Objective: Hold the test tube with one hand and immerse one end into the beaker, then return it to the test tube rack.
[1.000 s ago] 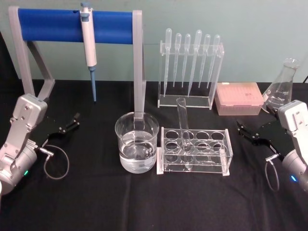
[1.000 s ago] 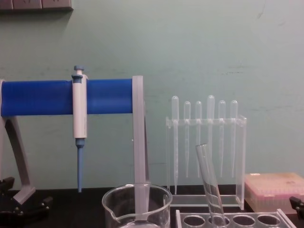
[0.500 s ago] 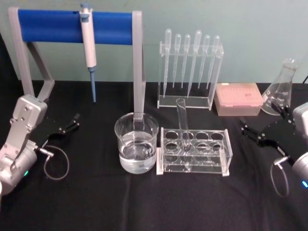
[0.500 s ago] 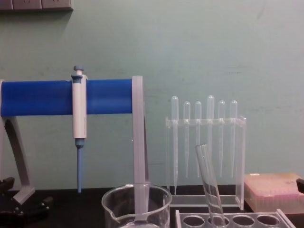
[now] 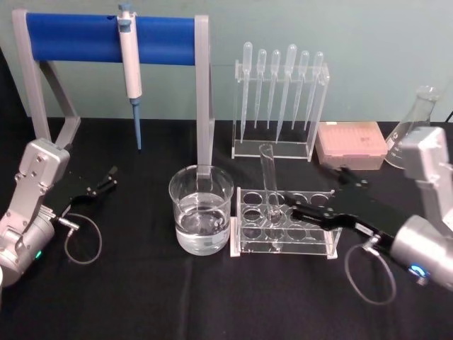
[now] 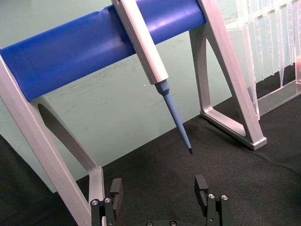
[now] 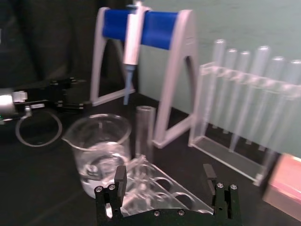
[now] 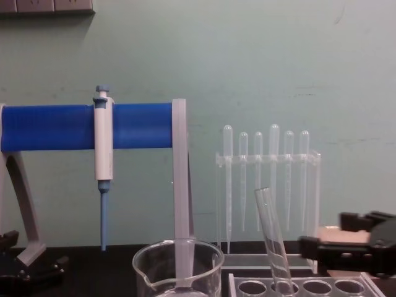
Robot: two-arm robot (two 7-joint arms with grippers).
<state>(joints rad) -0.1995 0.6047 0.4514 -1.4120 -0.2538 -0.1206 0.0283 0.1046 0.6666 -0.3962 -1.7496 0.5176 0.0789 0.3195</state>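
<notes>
Over the rack [image 5: 241, 245], right hand [image 5: 323, 195] hides some holes.

The black worktop [image 5: 177, 297] carries a beaker [image 5: 201, 219], with a clear rack [image 5: 283, 244] just right of it. Behind the beaker stands a blue-barred stand [image 5: 78, 39]. Farther right are a dropper rack [image 5: 279, 145], pink box [image 5: 352, 145] and flask [image 5: 417, 117].

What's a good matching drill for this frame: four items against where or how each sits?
Items
1. test tube
2. beaker
3. blue-tipped pipette
4. right gripper

States
A. hangs on the blue bar
B. jaws open, above the rack, beside the tube, not touching it
C. part-filled with clear liquid
D. leans in a rack hole

Pairs: 1-D, 2-C, 3-A, 4-B

Not in the drill: the left gripper sits idle far left, jaws open.
</notes>
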